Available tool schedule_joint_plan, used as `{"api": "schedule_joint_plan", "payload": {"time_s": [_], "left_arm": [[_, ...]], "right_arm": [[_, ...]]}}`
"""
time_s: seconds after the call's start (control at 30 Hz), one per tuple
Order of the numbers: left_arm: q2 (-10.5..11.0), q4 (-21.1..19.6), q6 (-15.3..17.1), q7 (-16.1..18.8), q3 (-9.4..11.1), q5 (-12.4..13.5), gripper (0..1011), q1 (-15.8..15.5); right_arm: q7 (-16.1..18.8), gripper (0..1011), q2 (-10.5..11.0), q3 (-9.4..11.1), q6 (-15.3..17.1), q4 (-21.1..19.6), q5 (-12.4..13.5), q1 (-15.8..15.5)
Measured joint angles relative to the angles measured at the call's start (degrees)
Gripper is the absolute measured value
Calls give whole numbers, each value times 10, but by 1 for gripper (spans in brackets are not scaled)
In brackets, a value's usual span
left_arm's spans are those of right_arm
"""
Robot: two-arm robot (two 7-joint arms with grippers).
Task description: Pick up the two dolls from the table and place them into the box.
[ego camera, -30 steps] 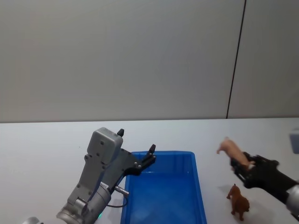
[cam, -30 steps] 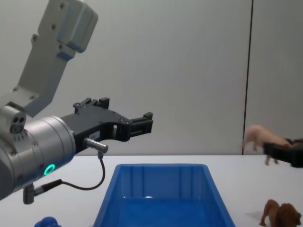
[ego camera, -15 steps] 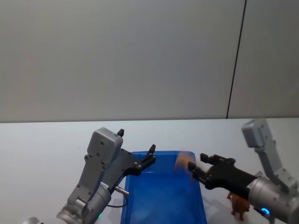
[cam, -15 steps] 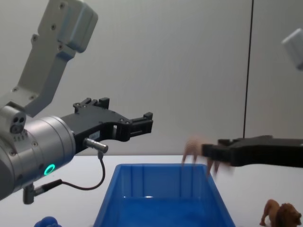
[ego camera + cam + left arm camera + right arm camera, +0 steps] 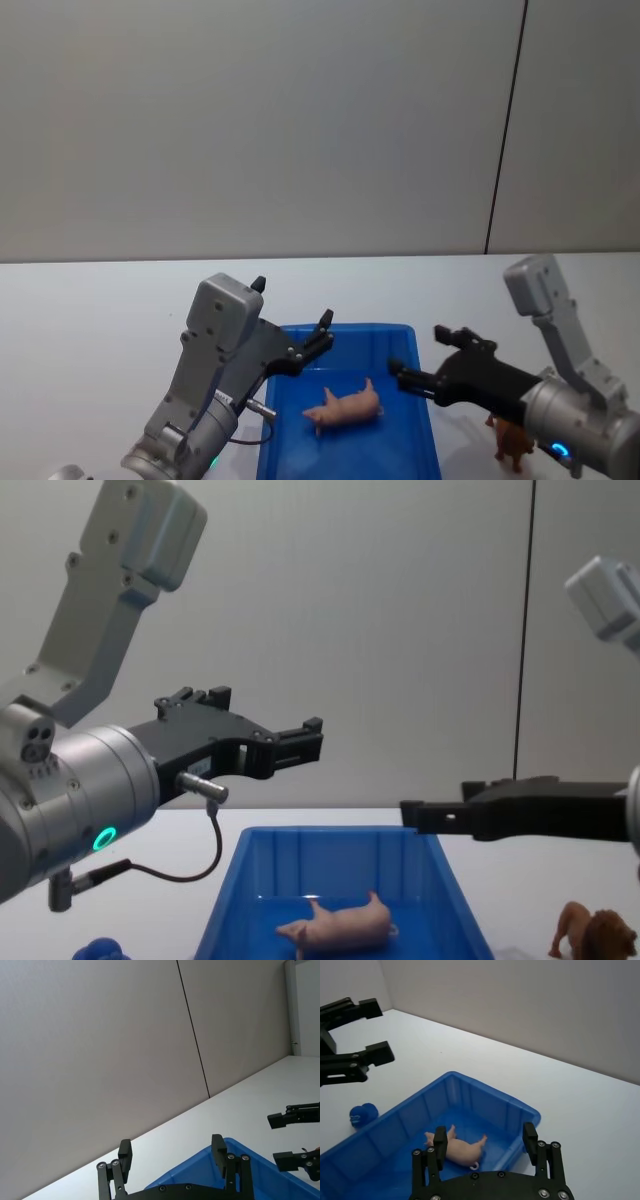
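The pig [image 5: 345, 408] lies on its side on the floor of the box [image 5: 350, 330], legs off the floor, touching none of the walls as far as I can tell. It is the one thing in the box; the rest of the blue floor is bare.

The right gripper [image 5: 418, 355] hovers above the box's right rim, reaching in from the right, its jaws spread wide and holding nothing. In the right wrist view the pig [image 5: 460, 1149] sits just below and between the open jaws of the right gripper [image 5: 485, 1132], which fits a release from height rather than a careful set-down, and would explain why the pig rests toppled and not on its feet.

The left gripper [image 5: 292, 303] hangs above the box's far left corner, jaws also open and empty. Held high and to the side, it leaves the box's mouth free for the other arm.

On the counter [image 5: 100, 300], the lion [image 5: 512, 440] stands upright just to the right of the box, under the right arm. A small blue toy [image 5: 361, 1114] sits on the counter to the left of the box, apart from its wall. One doll looks delivered; the lion is the nearer candidate for the right gripper.
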Motion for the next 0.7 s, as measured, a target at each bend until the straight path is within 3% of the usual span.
{"api": "schedule_joint_plan", "payload": {"time_s": [0.17, 0.7], "left_arm": [[0, 0, 0, 0, 0, 0, 1002, 0], [0, 0, 0, 0, 0, 0, 1002, 0]], "right_arm": [[-17, 1001, 13, 9, -12, -4, 5, -11], [-83, 1001, 59, 39, -31, -53, 46, -79]]}}
